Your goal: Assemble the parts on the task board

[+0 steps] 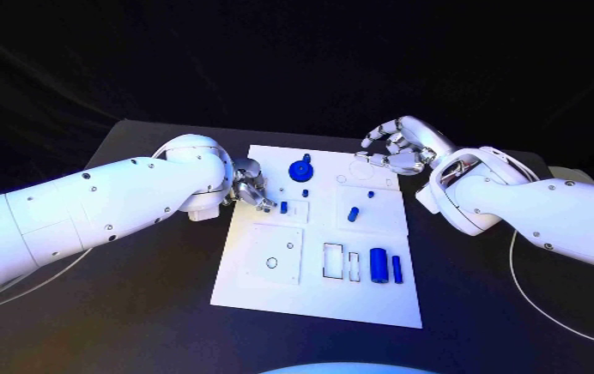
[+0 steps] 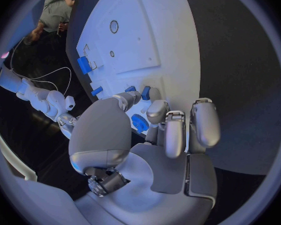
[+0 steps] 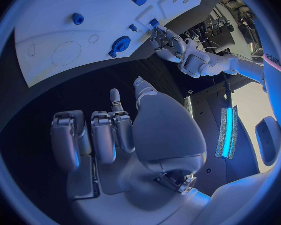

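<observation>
A white board point(image 1: 272, 292) lies mid black table point(image 1: 136, 305), dark all round. Left hand point(image 1: 251, 187) at nine o'clock hovers beside a blue part point(image 1: 283, 208); right hand point(image 1: 398, 147) at one o'clock hangs slack, holding nothing.

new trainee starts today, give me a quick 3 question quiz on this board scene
1. True or false: the left robot hand is at the task board's left edge, beside a small blue part.
2. Which part lies nearest the far edge of the board? A) blue gear B) blue cylinder C) blue peg
3. Fill in: the right robot hand holds ______.

Key: 1 true; 2 A; 3 nothing, it is empty with fingers apart above the board's far right corner.
</observation>
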Robot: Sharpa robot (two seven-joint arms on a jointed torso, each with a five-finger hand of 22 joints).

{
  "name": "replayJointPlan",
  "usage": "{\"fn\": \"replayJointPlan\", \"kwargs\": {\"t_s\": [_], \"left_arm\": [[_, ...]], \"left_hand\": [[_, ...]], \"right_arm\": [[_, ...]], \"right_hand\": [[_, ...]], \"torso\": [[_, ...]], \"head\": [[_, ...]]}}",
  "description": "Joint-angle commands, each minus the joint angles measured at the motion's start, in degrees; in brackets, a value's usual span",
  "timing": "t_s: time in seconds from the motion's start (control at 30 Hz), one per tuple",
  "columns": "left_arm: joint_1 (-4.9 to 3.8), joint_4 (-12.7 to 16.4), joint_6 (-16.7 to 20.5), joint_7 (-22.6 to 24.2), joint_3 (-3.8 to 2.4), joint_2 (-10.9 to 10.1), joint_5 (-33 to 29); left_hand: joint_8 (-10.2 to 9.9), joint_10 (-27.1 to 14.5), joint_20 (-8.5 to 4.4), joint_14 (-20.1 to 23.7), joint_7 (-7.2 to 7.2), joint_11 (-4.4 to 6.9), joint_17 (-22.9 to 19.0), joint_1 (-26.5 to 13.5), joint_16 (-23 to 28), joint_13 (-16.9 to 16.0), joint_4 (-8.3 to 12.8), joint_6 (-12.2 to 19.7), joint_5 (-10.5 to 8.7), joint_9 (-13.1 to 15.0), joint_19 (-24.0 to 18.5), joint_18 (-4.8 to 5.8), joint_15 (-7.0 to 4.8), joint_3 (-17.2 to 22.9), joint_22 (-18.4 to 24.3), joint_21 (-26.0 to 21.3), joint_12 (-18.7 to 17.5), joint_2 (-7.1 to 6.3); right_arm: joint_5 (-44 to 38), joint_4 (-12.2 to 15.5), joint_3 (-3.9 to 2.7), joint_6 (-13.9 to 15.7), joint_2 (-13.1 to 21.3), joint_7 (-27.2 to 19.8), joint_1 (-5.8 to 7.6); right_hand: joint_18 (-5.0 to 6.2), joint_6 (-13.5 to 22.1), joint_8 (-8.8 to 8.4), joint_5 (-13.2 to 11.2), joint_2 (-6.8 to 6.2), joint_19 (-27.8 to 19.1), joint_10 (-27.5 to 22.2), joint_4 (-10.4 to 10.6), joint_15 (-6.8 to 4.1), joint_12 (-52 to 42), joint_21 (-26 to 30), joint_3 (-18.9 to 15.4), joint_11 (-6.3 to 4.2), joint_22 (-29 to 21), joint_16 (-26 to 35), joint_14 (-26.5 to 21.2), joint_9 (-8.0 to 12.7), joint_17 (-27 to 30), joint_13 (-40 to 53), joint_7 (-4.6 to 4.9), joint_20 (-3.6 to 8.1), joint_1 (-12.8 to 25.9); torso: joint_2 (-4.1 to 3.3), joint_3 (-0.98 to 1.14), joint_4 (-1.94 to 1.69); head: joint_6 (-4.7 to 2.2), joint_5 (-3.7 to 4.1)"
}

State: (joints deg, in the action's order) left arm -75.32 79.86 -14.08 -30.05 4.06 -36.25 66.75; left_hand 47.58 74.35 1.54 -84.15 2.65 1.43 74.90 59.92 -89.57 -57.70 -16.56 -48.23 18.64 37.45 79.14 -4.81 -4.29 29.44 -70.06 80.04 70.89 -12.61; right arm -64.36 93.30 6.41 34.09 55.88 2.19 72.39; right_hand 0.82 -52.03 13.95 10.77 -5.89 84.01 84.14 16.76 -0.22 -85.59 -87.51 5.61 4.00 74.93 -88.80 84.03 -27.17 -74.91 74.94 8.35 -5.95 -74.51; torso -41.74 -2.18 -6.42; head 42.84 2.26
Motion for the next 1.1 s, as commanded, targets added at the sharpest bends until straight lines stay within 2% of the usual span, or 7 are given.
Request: {"fn": "replayJointPlan", "kwargs": {"t_s": [0.03,0.23,0.7,0.87,1.0,1.03,1.1], "left_arm": [[0.04,0.21,-1.04,0.03,0.02,0.03,0.06],[0.04,0.23,0.11,0.11,0.01,-0.11,-0.01],[0.06,0.63,8.76,1.01,-0.39,-0.81,-3.44],[0.05,1.41,11.82,1.77,-1.07,-1.58,-3.95],[0.01,1.92,14.74,4.98,-1.68,-2.02,-5.65],[-0.01,2.01,15.74,6.42,-1.80,-2.08,-6.34],[-0.04,2.03,17.84,10.72,-1.98,-2.04,-7.82]], "left_hand": [[0.30,0.34,0.02,-5.73,-0.11,0.01,14.69,-0.29,-0.23,0.00,-0.01,-0.48,-0.09,-0.11,0.21,0.52,-0.37,-0.48,-0.04,0.35,0.12,-0.16],[0.34,0.36,0.04,-5.72,-0.05,-0.03,14.67,-2.21,-0.22,0.15,-0.21,-0.59,-0.02,-0.79,0.24,0.53,-0.34,-2.86,-0.09,0.35,0.09,0.32],[0.79,-0.07,-0.06,-5.60,-0.20,0.05,14.26,-7.81,-0.01,1.06,-0.34,-0.32,-4.93,-2.08,0.11,0.44,-0.41,-8.07,0.22,0.10,-0.35,1.77],[0.74,-0.84,-0.07,-5.38,-0.14,0.02,13.52,-7.69,0.36,2.46,-0.29,-0.05,-4.99,-2.22,-0.48,0.20,-0.39,-8.15,1.30,-0.46,-1.22,2.20],[0.15,-5.66,0.27,-4.54,0.75,-0.77,10.95,-5.64,1.75,9.75,-0.18,2.14,-4.45,-2.94,-2.94,-0.63,0.26,-8.45,5.58,-2.99,-6.33,2.52],[-0.61,-11.36,0.73,-2.85,1.86,-1.80,6.69,-2.89,4.23,16.98,-0.15,4.61,-4.11,-3.39,-6.43,-1.71,1.11,-8.13,11.22,-6.47,-11.66,2.42],[-2.06,-17.33,1.92,1.52,3.78,-3.55,-2.01,1.33,10.06,21.17,0.28,8.34,-3.80,-4.36,-13.42,-3.73,2.59,-7.19,22.40,-14.18,-15.97,2.64]], "right_arm": [[-0.50,0.08,0.00,-0.29,0.01,-0.14,-0.03],[-0.50,0.04,0.00,-0.25,0.02,-0.15,-0.03],[-0.50,-0.17,0.00,0.04,-0.04,-0.26,-0.07],[-0.50,-0.23,0.00,0.20,-0.03,-0.33,-0.11],[-0.50,-0.30,0.00,0.32,-0.03,-0.41,-0.14],[-0.50,-0.33,0.00,0.36,-0.02,-0.45,-0.14],[-0.50,-0.38,0.00,0.44,-0.02,-0.53,-0.15]], "right_hand": [[-0.08,0.44,0.30,0.24,0.27,4.41,1.80,-0.11,-0.27,0.32,0.13,-0.37,-0.42,13.04,0.21,4.85,-0.05,-9.79,10.35,-0.12,0.35,-0.03],[-0.07,0.45,0.34,0.25,0.30,4.39,1.80,-0.09,-0.27,0.32,0.17,-0.43,-0.42,13.01,0.19,4.86,-0.09,-9.84,10.35,-0.13,0.36,0.07],[-0.05,0.46,0.35,0.25,0.31,4.36,1.78,-0.09,-0.27,0.35,0.22,-0.46,-0.42,12.97,0.21,4.84,-0.10,-9.77,10.32,-0.13,0.36,0.11],[-0.05,0.49,0.37,0.26,0.31,4.36,1.74,-0.06,-0.27,0.39,0.24,-0.55,-0.42,12.96,0.22,4.84,-0.13,-9.77,10.28,-0.13,0.36,0.26],[-0.05,0.49,0.37,0.26,0.31,4.36,1.74,-0.06,-0.27,0.39,0.24,-0.55,-0.42,12.96,0.22,4.84,-0.13,-9.77,10.28,-0.13,0.36,0.26],[-0.05,0.49,0.37,0.26,0.31,4.36,1.74,-0.06,-0.27,0.39,0.24,-0.55,-0.42,12.96,0.22,4.84,-0.13,-9.77,10.28,-0.13,0.36,0.26],[-0.02,0.50,0.38,0.27,0.32,4.29,1.72,-0.06,-0.27,0.42,0.34,-0.56,-0.42,12.88,0.25,4.82,-0.13,-9.66,10.25,-0.13,0.36,0.29]], "torso": [[0.00,-0.01,0.02],[-0.02,-0.03,0.02],[-0.02,-0.06,0.05],[-0.01,-0.06,0.00],[0.03,-0.03,-0.02],[0.07,-0.02,-0.01],[0.09,0.00,-0.01]], "head": [[-0.09,0.03],[-0.09,0.03],[-0.12,0.33],[-0.15,0.54],[-0.31,0.67],[-0.33,0.68],[-0.42,0.70]]}}
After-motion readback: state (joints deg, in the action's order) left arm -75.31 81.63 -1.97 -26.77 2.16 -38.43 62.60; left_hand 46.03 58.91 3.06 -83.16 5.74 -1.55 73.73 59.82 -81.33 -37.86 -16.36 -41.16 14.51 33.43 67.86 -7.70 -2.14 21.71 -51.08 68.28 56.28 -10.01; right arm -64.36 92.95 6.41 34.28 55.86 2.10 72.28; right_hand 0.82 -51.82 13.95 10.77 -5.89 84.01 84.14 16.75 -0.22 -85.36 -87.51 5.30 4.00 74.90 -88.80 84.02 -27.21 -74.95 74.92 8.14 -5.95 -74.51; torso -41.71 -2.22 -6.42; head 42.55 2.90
